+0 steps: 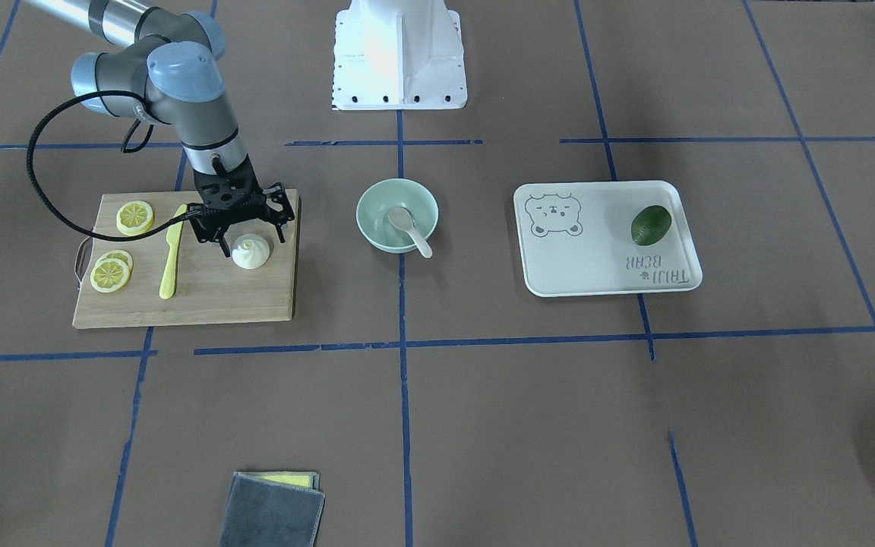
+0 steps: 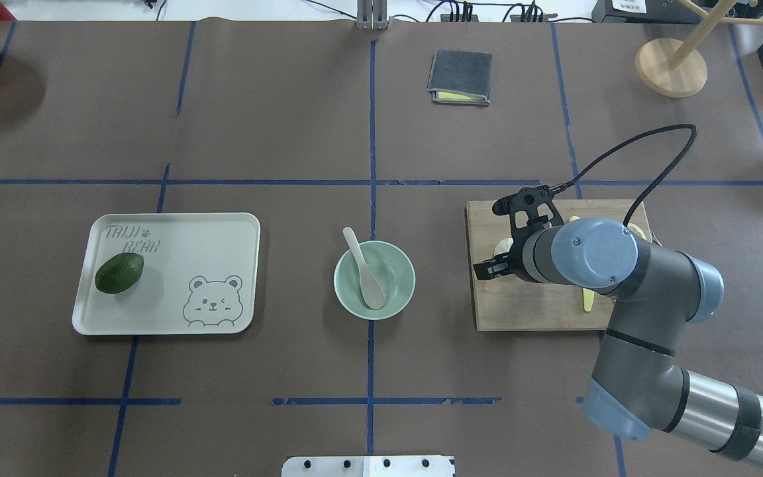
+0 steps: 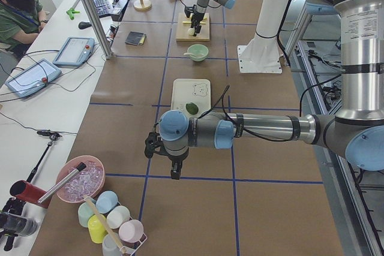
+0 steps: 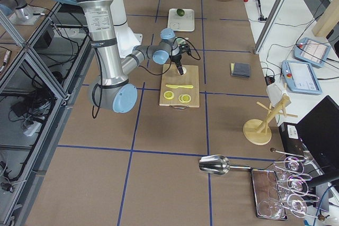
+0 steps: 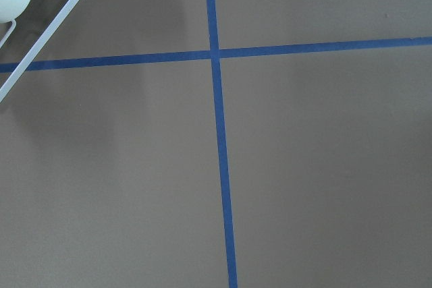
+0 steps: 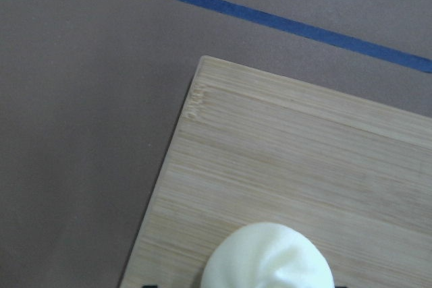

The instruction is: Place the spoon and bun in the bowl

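Note:
The white pleated bun (image 1: 251,252) sits on the wooden cutting board (image 1: 202,304). It also shows in the right wrist view (image 6: 270,261). My right gripper (image 1: 252,243) is low over the bun and open, one finger on each side with a gap to it. In the overhead view the right gripper (image 2: 497,240) covers most of the bun (image 2: 502,246). The beige spoon (image 1: 409,228) lies in the mint-green bowl (image 1: 368,203) with its handle over the rim. My left gripper (image 3: 174,171) shows only in the exterior left view, far from these things; it is open.
Lemon slices (image 1: 135,217) and a yellow plastic knife (image 1: 172,262) lie on the board. A white bear tray (image 1: 597,266) holds a green avocado (image 1: 651,225). A folded grey cloth (image 1: 270,509) lies at the operators' edge. The robot's base (image 1: 399,53) stands behind the bowl.

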`<state>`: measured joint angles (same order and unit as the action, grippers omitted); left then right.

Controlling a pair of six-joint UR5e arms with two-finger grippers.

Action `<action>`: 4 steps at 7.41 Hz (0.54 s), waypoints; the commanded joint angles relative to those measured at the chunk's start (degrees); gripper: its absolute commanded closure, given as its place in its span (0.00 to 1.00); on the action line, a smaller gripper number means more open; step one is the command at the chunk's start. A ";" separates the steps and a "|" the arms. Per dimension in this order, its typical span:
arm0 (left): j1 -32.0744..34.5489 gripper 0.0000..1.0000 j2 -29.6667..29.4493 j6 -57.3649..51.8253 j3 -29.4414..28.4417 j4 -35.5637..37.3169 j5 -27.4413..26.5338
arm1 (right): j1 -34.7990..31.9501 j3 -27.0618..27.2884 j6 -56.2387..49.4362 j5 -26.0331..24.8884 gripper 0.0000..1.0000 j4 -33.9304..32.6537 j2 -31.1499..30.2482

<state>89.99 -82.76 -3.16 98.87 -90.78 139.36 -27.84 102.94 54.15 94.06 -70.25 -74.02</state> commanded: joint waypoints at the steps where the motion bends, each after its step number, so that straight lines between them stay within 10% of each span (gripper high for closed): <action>1: 0.01 0.00 -0.03 0.00 0.09 -0.01 0.12 | -0.11 1.21 -0.01 0.16 1.00 -0.06 -0.15; 4: 0.01 0.00 -0.12 0.00 0.09 -0.01 0.12 | 0.16 2.36 0.69 -0.02 1.00 -5.21 4.38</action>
<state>89.97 -82.86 -3.16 98.96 -90.79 139.48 -27.77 105.00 54.32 94.14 -71.90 -72.88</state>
